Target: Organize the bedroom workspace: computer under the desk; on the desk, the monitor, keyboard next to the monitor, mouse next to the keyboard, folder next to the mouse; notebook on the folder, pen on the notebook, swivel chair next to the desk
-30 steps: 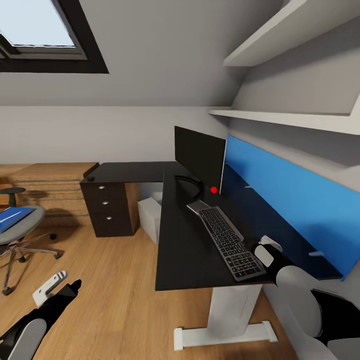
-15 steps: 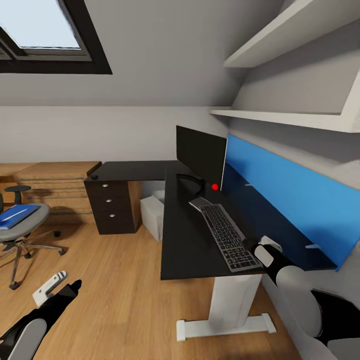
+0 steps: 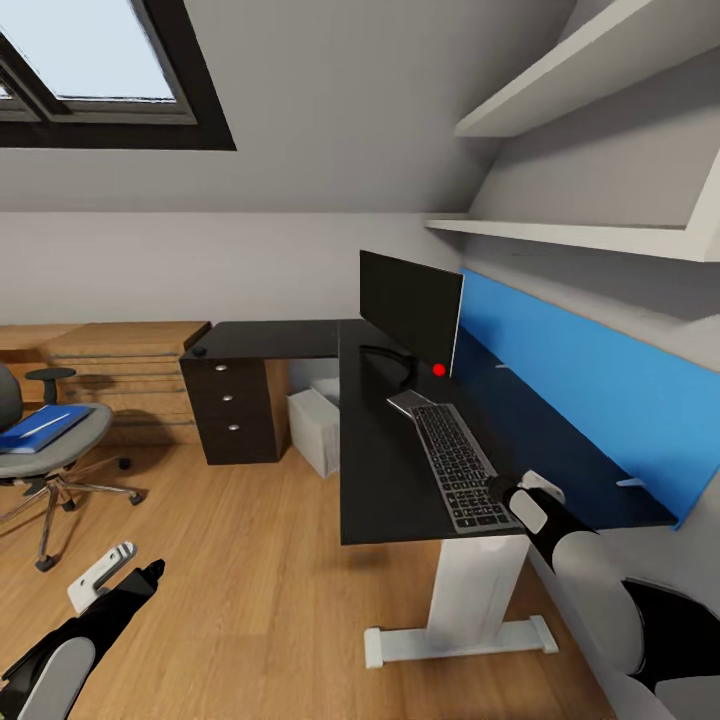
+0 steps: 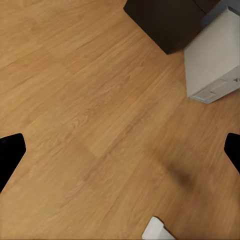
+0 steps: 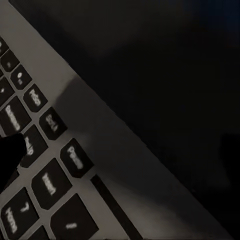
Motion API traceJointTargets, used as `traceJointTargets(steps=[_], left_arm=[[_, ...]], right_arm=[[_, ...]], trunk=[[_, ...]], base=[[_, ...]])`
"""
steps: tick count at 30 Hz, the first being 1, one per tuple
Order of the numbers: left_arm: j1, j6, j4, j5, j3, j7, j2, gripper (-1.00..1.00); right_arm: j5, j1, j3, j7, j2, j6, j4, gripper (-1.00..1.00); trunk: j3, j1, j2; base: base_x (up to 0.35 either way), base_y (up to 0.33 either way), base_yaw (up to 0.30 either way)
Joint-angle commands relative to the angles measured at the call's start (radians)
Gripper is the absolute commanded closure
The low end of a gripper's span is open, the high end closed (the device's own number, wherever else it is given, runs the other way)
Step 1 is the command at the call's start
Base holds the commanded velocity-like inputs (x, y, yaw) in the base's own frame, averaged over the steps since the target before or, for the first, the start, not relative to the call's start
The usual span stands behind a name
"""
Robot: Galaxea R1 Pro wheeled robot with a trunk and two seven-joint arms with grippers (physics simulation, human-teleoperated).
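Note:
The black monitor stands on the black L-shaped desk, and the dark keyboard lies in front of it. My right gripper hangs open just over the keyboard's right edge; the wrist view shows keys close up between its fingers. A white computer stands under the desk. On the grey swivel chair at the left lies the blue folder. A small dark thing, perhaps the mouse, sits on the desk's far corner. My left gripper hangs open over the floor.
A dark drawer unit carries the desk's far wing. Wooden floor lies under my left gripper, beside the computer. A blue panel backs the desk, with white shelves above. A low wooden cabinet stands by the far wall.
The whole picture has slid rightward, so the camera moved; the chair and folder have come further into view. My right gripper now sits nearer the keyboard's edge.

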Motion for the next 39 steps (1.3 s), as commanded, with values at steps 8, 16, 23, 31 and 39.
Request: traceJointTargets(steps=[8, 16, 23, 31, 39], left_arm=[[-0.001, 0.002, -0.002, 0.005, -0.024, 0.007, 0.0, -1.0], [-0.001, 0.002, -0.002, 0.005, -0.026, 0.007, 0.0, -1.0], [-0.001, 0.002, -0.002, 0.005, -0.027, 0.008, 0.0, -1.0], [-0.001, 0.002, -0.002, 0.004, -0.027, 0.007, 0.0, -1.0], [-0.001, 0.0, -0.002, 0.0, -0.042, 0.007, 0.001, -1.0]], right_arm=[[-0.02, 0.0, -0.006, -0.007, 0.0, 0.008, 0.006, -1.0], [-0.02, 0.0, -0.006, -0.007, -0.002, 0.008, 0.005, -1.0], [-0.019, 0.0, -0.006, -0.007, -0.002, 0.004, 0.005, -1.0], [-0.007, 0.0, -0.001, -0.011, 0.007, -0.035, 0.003, -1.0], [0.106, 0.001, 0.064, -0.013, 0.053, -0.053, 0.0, -1.0]], trunk=[[0.021, -0.027, 0.049], [0.046, -0.057, 0.105], [0.068, -0.084, 0.154], [0.08, -0.1, 0.182], [0.08, -0.1, 0.182]], base=[[-0.001, 0.002, 0.0], [0.0, 0.0, 0.0], [0.0, 0.0, 0.0], [0.0, 0.0, 0.0], [0.0, 0.0, 0.0]])
